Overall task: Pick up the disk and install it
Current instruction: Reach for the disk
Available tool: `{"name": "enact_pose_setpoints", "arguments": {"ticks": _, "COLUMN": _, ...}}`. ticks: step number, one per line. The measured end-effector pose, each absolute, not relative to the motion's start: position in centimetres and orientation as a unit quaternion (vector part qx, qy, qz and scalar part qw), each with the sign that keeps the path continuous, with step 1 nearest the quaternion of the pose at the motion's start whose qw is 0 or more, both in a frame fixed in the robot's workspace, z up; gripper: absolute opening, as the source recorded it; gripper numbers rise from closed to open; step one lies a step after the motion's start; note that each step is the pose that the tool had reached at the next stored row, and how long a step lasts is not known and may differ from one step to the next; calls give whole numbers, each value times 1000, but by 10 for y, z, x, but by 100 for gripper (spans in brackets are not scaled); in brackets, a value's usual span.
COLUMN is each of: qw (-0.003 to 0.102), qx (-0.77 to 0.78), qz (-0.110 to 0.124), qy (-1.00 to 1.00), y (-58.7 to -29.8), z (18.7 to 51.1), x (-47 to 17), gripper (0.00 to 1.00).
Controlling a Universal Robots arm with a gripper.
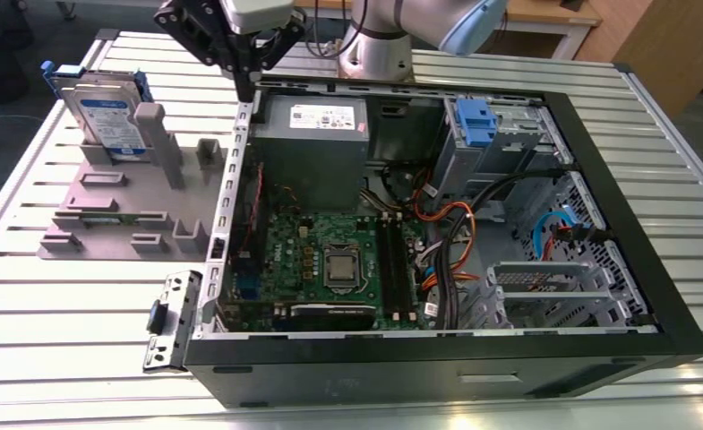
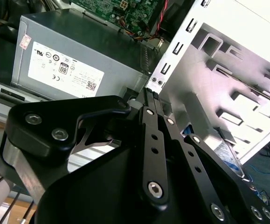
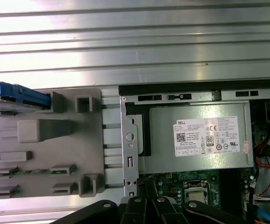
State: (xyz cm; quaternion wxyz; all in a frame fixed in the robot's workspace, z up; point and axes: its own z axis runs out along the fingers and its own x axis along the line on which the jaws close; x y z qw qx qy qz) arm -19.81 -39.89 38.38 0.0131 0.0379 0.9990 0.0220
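Disk: The disk (image 1: 103, 112) stood on edge in the far slot of a grey holder, at the exterior view's left, with its blue bracket around it. Nothing gripped it, and it was well apart from the end effector. In the first wrist view its blue edge (image 3: 18, 95) showed at the holder's corner.
Grey holder: The grey holder (image 1: 118, 202) lay flat on the slatted counter (image 1: 40, 358), just beside the case's wall. One of its tall posts rose just beside the disk, on the end effector's side.
Loose bracket: A metal bracket (image 1: 168, 320) lay on the counter near the case's near corner.
End effector: The end effector (image 1: 246, 88) hung over the far end of the case's wall, fingers pressed together and holding nothing.
Case: The open computer case (image 1: 638, 269) lay on its side.
Power supply: The grey power supply (image 1: 312, 148) sat just inside the wall by the end effector.
Motherboard: The green motherboard (image 1: 315, 242) lay nearer.
Cables: Orange and black cables (image 1: 453, 228) crossed the middle.
Drive cage: A metal drive cage (image 1: 512, 134) with a blue latch (image 1: 475, 121) stood at the far right.
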Motion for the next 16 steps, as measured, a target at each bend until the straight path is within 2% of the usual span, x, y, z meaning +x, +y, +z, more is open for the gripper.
{"name": "enact_pose_setpoints", "arguments": {"ticks": 16, "qw": 13, "qx": 38, "qz": 22, "qy": 999, "y": -399, "z": 383, "x": -201, "gripper": 10}}
